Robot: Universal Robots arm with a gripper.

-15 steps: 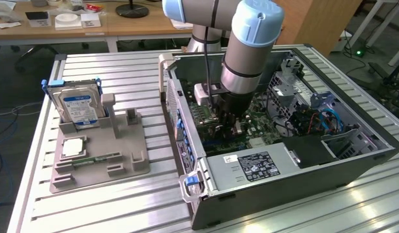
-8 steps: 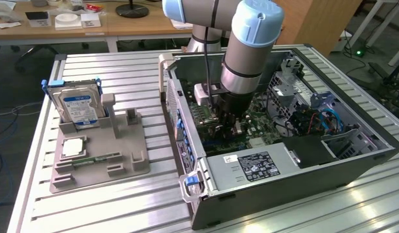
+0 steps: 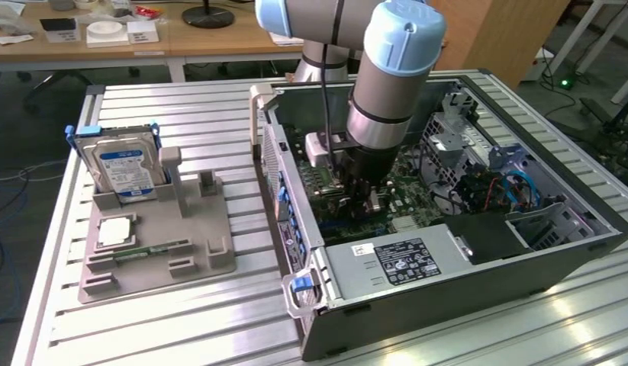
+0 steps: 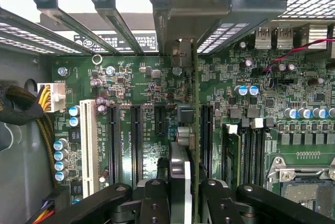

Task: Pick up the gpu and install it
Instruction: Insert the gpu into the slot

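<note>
Closest to my wrist camera, the gripper [image 4: 186,198] has its fingers [image 4: 154,195] partly closed on the gpu [image 4: 194,130], seen edge-on and standing upright between them. Just beyond the fingertips, its lower edge meets a motherboard [image 4: 131,77] slot, the bracket end reaching the rear slot covers [image 4: 110,14]. From outside, I see the arm deep in the computer case [image 3: 477,259]. Pickup looks done; whether it is fully seated I cannot tell.
</note>
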